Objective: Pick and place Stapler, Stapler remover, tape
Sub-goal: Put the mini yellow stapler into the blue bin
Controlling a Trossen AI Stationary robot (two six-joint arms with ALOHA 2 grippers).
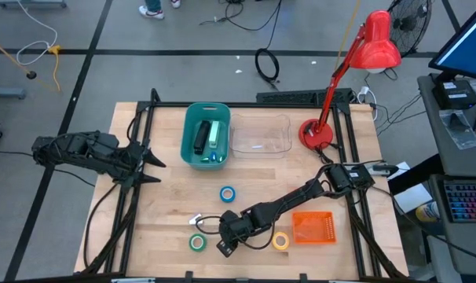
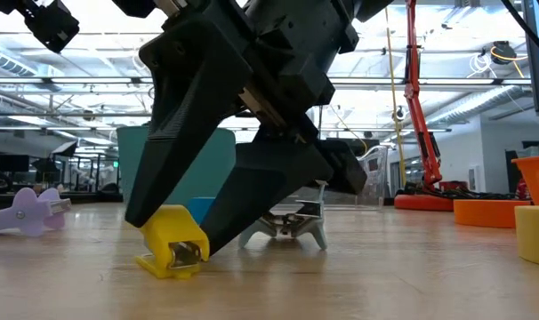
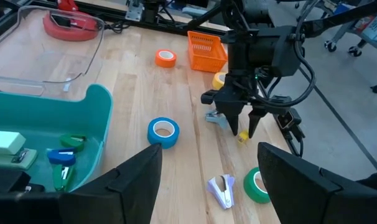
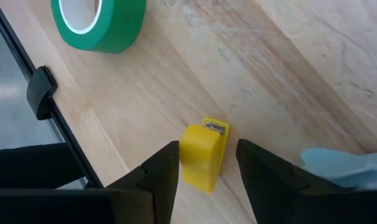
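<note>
The right gripper (image 4: pixel 207 163) is sitting low over the wooden table (image 1: pixel 159 220) near its front edge, fingers spread on either side of a small yellow stapler. The fingers are flanking it closely, but I cannot tell whether they are pressing on it; the stapler is resting on the wood. Just beside this pincer, on its far side, a pale blue staple remover (image 3: pixel 216 118) is lying, and a lilac one (image 3: pixel 222 190) is lying near it toward the left arm. The green tape (image 4: pixel 99 22) is sitting a little ahead of the fingers by the table edge. The blue tape (image 1: pixel 227 193) is lying farther back toward the teal bin (image 1: pixel 188 134), and the yellow tape (image 1: pixel 280 240) is lying behind the pincer, next to the orange basket (image 1: pixel 312 228). An orange-red roll (image 3: pixel 165 58) is showing beyond that basket. The left gripper (image 1: pixel 157 170) is waiting well apart, fingers parted and holding nothing, close to the bin, where staplers (image 1: pixel 207 135) are lying.
</note>
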